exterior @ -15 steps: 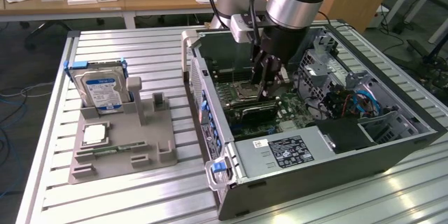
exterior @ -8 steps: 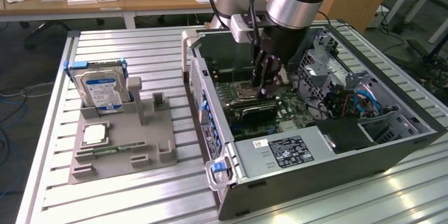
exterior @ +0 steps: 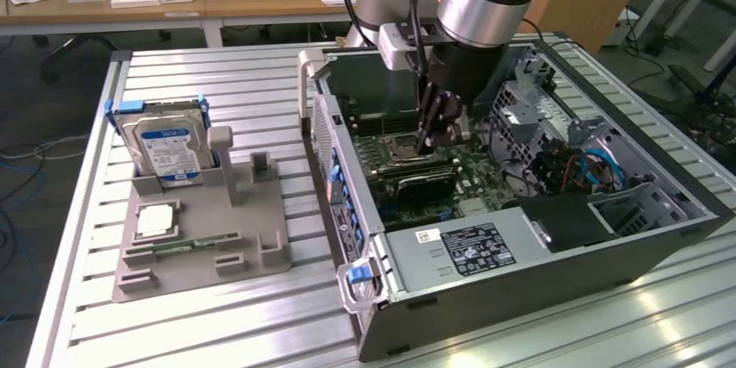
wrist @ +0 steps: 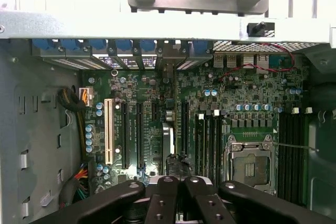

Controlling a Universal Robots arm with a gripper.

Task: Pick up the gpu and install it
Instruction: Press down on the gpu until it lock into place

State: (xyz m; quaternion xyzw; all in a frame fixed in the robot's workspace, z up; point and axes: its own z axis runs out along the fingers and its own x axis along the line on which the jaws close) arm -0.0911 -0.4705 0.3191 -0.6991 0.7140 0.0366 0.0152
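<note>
1. The gripper hangs inside the open computer case, low over its motherboard.
2. In the wrist view the fingers sit drawn in close together, not holding the gpu.
3. The gpu is seen edge-on as a thin upright card. It runs from the gripper toward the case's rear wall with the blue slot clips.
4. Within the case, the card lies over the expansion slots, between the white slot and the CPU socket. Whether its lower edge has entered a slot cannot be told.
5. Outside the case, on the exterior view's left, a grey fixture rests on the ribbed metal table.
6. The fixture carries an upright hard drive and a narrow green memory stick, both well apart from the case.
</note>
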